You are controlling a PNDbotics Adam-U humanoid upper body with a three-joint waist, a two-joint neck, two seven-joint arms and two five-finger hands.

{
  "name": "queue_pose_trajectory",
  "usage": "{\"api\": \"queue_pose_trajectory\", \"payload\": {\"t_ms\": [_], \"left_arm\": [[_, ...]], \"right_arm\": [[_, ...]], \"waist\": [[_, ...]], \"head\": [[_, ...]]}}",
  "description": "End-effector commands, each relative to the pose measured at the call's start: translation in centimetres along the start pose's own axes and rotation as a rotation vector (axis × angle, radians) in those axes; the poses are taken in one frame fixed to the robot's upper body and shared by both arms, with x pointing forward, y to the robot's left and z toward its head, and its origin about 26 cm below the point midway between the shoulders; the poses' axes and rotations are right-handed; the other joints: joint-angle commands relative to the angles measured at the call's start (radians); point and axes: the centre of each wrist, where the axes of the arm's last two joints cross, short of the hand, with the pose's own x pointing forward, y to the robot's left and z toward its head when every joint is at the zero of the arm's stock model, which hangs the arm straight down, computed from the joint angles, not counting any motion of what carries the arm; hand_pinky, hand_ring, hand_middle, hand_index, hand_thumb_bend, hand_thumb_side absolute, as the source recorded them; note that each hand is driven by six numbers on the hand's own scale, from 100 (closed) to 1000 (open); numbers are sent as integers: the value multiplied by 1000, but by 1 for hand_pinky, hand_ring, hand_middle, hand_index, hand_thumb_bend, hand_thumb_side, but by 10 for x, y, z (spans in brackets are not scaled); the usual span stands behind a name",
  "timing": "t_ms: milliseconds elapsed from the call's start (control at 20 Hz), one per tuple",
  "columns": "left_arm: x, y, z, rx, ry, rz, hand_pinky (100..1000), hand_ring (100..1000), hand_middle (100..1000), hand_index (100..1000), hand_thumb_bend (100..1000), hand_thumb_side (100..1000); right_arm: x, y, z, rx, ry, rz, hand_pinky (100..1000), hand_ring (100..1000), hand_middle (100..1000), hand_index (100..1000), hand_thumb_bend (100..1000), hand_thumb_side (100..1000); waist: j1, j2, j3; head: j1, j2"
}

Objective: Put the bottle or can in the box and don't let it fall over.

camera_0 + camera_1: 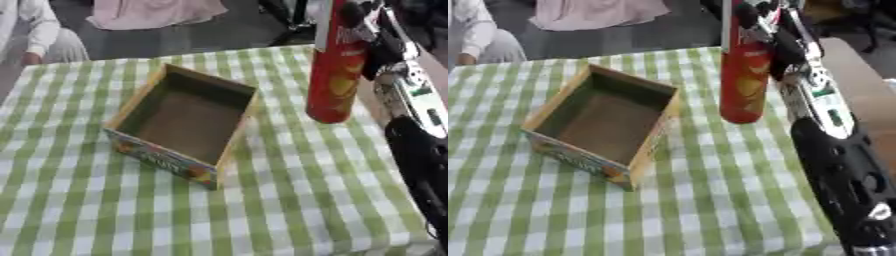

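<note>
One tall red crisp can (336, 75) is up at the right side of the scene, long axis near vertical w/ a slight tilt, top end toward the upper edge and cut off by it, round base pointing down at the green-and-white check tablecloth (289, 200). The base hangs above the cloth, clear of it. Right hand (374, 47) is curled round the can's upper part from the right side, fingers wrapped on it; the black and silver arm runs down the right edge. Can sits to the right of the open cardboard box (179, 122), apart from it, near its right wall. Box is set askew on the cloth, opening up, printed colours on its near side.
</note>
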Motion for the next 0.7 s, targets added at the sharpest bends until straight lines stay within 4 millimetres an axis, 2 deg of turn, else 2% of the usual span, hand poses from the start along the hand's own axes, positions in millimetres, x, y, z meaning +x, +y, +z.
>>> {"api": "queue_pose_trajectory", "payload": {"t_ms": [50, 500, 700], "left_arm": [[13, 5, -7, -7, -42, -21, 856, 728, 727, 726, 576, 478], [14, 2, -8, -15, -46, -17, 857, 726, 727, 726, 576, 478], [15, 1, -9, -21, -50, -13, 857, 726, 726, 726, 577, 477]], "right_arm": [[13, 15, -17, 41, -58, 11, 100, 273, 313, 314, 616, 100], [9, 64, -50, 118, -98, -23, 100, 283, 310, 305, 664, 100], [4, 85, -59, 128, -112, -46, 100, 285, 309, 306, 636, 100]], "waist": [[0, -21, 3], [-4, -23, 16], [-5, -22, 24]], "head": [[3, -3], [2, 1], [-2, -1]]}}
